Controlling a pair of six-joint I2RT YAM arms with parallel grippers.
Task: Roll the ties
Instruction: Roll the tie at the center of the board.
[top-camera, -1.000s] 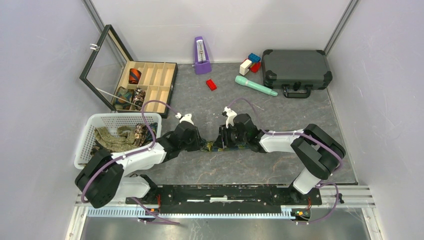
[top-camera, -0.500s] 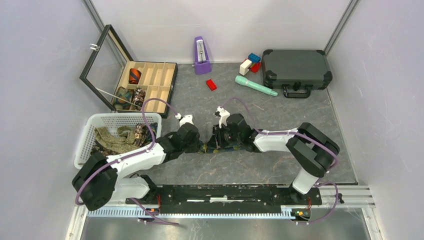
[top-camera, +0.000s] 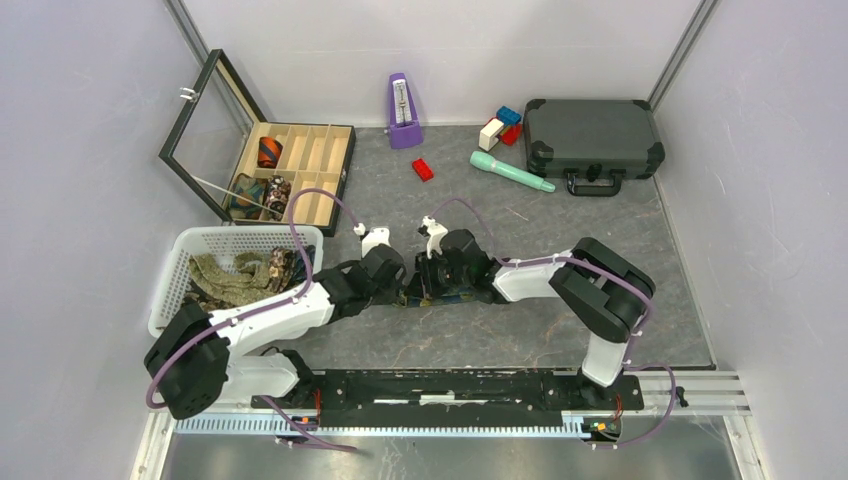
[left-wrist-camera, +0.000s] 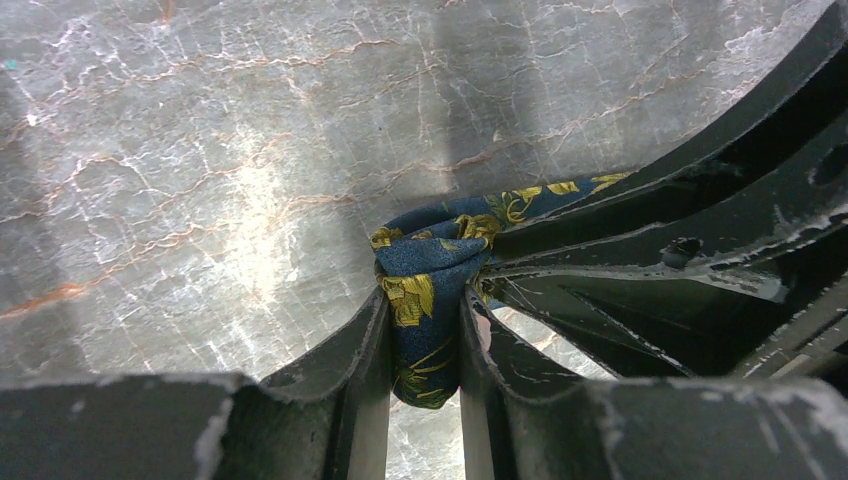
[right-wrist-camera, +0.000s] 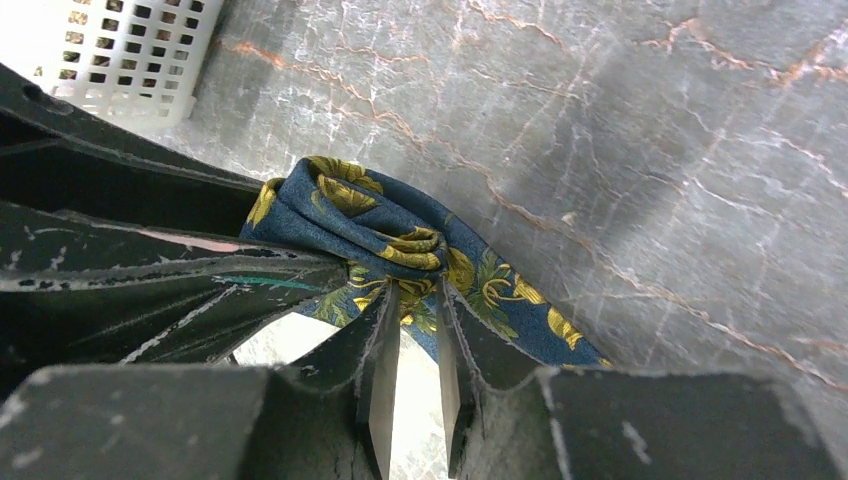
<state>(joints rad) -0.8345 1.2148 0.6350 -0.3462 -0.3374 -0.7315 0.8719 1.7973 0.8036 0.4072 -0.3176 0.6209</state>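
A navy tie (left-wrist-camera: 440, 250) with yellow leaf prints lies bunched on the grey table between both arms. My left gripper (left-wrist-camera: 425, 300) is shut on a folded bulge of it, fabric filling the gap between the fingers. In the right wrist view the same tie (right-wrist-camera: 350, 215) shows as a layered fold, and my right gripper (right-wrist-camera: 417, 295) has narrow jaws pinching the fold at their tips. From above, the left gripper (top-camera: 398, 290) and right gripper (top-camera: 428, 285) nearly touch, hiding most of the tie (top-camera: 411, 298). More ties (top-camera: 225, 275) lie loose in the white basket (top-camera: 250, 232).
An open wooden box (top-camera: 330, 165) at back left holds rolled ties (top-camera: 270, 152). Along the back stand a purple metronome (top-camera: 403, 112), a red block (top-camera: 422, 169), a teal tool (top-camera: 510, 171), small blocks (top-camera: 500, 125) and a dark case (top-camera: 592, 138).
My right arm has slid left toward the left gripper and its jaws have narrowed on the tie. The left gripper has shifted slightly, still gripping.
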